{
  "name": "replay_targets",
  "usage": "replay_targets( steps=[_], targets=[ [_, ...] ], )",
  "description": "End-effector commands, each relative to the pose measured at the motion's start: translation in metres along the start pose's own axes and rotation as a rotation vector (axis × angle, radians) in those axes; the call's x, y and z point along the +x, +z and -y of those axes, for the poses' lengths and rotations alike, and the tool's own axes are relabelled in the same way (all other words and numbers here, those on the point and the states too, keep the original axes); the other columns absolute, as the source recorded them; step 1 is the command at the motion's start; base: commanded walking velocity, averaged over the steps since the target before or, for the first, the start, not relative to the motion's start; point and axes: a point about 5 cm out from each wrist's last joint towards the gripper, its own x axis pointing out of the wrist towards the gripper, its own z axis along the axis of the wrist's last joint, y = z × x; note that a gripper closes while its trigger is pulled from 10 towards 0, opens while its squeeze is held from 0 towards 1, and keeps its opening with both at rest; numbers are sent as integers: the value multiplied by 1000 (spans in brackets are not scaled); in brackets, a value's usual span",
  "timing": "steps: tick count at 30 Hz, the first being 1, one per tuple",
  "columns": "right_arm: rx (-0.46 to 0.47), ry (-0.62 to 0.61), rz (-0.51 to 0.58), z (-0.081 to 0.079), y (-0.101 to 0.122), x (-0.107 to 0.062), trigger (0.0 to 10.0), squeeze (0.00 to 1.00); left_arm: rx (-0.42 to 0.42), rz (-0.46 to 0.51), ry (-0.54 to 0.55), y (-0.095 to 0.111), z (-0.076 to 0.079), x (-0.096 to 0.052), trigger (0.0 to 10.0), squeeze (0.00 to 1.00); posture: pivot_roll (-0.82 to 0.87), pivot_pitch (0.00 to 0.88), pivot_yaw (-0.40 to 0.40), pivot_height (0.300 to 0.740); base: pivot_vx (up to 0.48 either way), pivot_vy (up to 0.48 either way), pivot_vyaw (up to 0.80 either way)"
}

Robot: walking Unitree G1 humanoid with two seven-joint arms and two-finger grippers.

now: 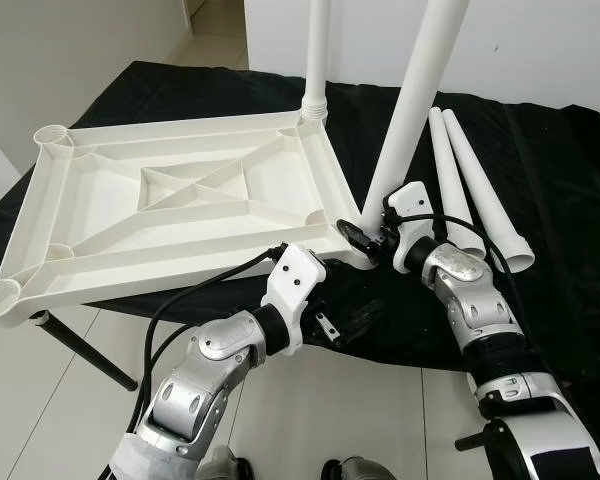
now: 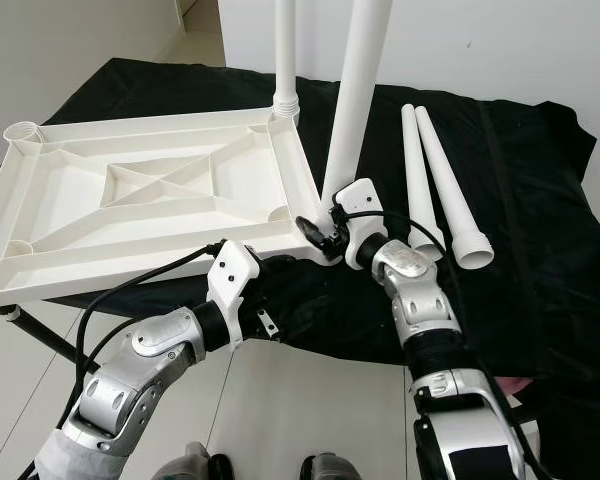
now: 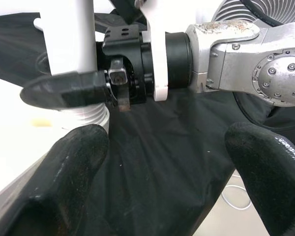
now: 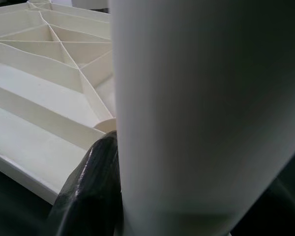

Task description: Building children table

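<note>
One tabletop (image 1: 130, 215); four legs (two upright, two lying); right gripper (image 1: 365, 238) jaws grasp one (image 1: 405, 130), left gripper (image 3: 167, 167) released.

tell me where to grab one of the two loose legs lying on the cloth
Grip a loose leg around its middle, coming straight down from above. It lies flat on the black cloth, round and tapered, close beside its twin, so fingers should straddle it across its width; I'd take the outer one.
</note>
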Motion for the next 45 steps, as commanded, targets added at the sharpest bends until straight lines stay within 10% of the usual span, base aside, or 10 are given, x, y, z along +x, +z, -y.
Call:
replay_targets(
  steps=[1,5,7,8,9,22,45],
  targets=[
    [12,44,-8,-10,-4,4,0,0,-12,-14,23,-3,-1,0,10000,0,-53,84,19,740,0,0,0],
    [57,2,8,-15,-6,5,0,0,-9,-12,25,-2,-1,0,10000,0,-47,87,18,740,0,0,0],
    [79,-40,16,-19,-6,7,5961,0,-9,-13,27,-2,-1,-1,10000,0,-48,88,18,740,0,0,0],
    [79,-40,16,-19,-6,7,5961,0,-9,-13,27,-2,-1,-1,10000,0,-48,88,18,740,0,0,0],
    [114,-93,38,-22,-5,9,10000,0,-8,-13,27,-2,-1,0,10000,0,-49,94,17,740,0,0,0],
    [247,-420,10,-25,-19,10,10000,0,-7,-15,21,-2,-1,0,10000,0,-57,104,16,740,0,0,0],
    [215,-900,31,-32,-13,-20,10000,0,6,-11,30,1,-9,1,10000,0,-60,105,15,740,0,0,0]
  ],
)
